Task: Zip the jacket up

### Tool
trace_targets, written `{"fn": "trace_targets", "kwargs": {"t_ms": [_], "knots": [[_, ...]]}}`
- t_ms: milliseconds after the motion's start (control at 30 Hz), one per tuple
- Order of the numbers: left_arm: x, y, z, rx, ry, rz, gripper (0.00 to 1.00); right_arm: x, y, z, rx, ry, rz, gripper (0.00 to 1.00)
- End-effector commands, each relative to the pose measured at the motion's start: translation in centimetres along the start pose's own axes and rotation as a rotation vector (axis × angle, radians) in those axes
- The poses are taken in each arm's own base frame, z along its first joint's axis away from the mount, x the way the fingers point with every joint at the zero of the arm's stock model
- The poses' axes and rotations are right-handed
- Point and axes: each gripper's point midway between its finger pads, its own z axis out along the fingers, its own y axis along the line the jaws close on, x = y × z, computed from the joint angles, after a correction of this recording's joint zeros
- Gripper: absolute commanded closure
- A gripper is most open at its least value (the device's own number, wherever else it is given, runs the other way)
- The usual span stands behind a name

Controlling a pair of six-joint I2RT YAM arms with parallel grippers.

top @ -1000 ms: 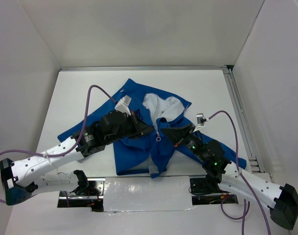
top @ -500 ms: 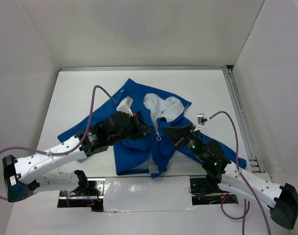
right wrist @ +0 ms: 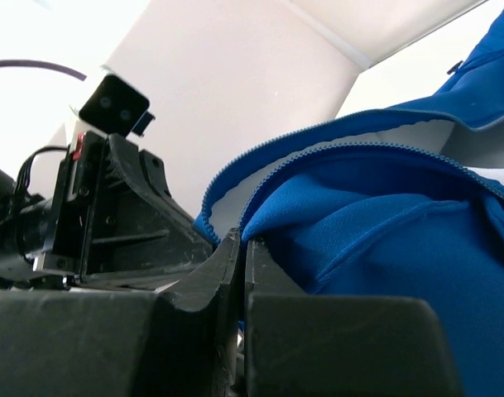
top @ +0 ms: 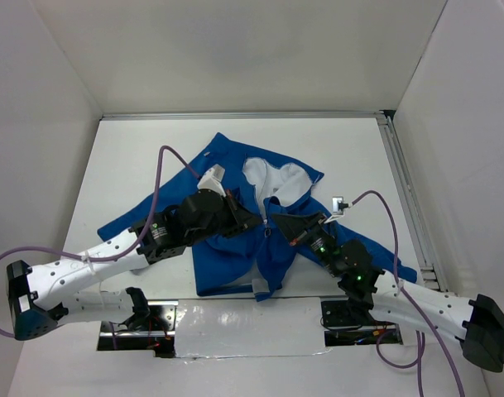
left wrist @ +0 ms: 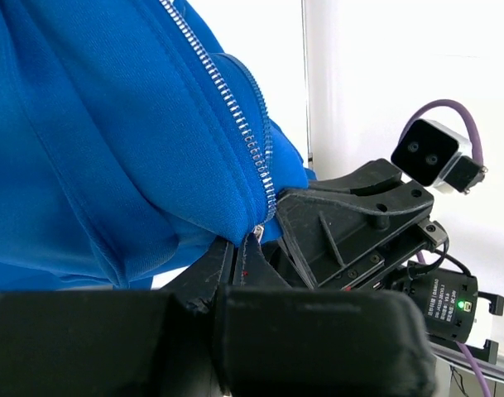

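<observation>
The blue jacket (top: 227, 256) lies crumpled in the middle of the white table, its white lining (top: 276, 178) showing at the collar. Its front is partly open and the light zipper (left wrist: 235, 107) runs down the edge. My left gripper (top: 250, 220) is shut, and its tips (left wrist: 242, 244) pinch the zipper's small metal pull at the fabric edge. My right gripper (top: 281, 222) faces it from the right. It is shut (right wrist: 242, 240) on the jacket's other front edge (right wrist: 384, 223). The two grippers nearly touch; the right one shows on the right side of the left wrist view.
White walls enclose the table. A metal rail (top: 405, 190) runs along the right side. Purple cables (top: 156, 178) loop over both arms. A shiny plate (top: 243, 327) lies at the near edge between the arm bases. A blue sleeve (top: 123, 219) stretches to the left.
My left gripper has moved a little right, towards the zipper. My right gripper has barely shifted. The gap between them is about the same.
</observation>
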Motion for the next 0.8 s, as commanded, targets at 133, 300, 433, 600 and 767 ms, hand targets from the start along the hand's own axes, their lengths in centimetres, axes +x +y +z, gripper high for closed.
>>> {"fn": "trace_targets", "kwargs": {"t_ms": [133,300,433,600,767], "knots": [[0.2,-4.2,-0.7,0.171,0.031,0.078,1.0,-2.3,2.5,0.6,-0.044,-0.09,0.066,1.0],[1.6,-3.2,-0.1,0.193,0.074,0.179,1.0,-2.8,2.3,1.2,0.005,-0.107,0.085,1.0],[2.6,-3.1,0.2,0.185,0.12,0.235,1.0,-3.2,2.3,1.4,0.017,-0.114,0.088,1.0],[4.2,0.1,0.8,0.062,0.173,0.26,1.0,-4.4,2.5,1.7,0.024,-0.114,0.075,1.0],[5.4,2.1,1.0,0.007,0.218,0.246,1.0,-4.9,2.5,1.7,0.028,-0.108,0.073,1.0]]}}
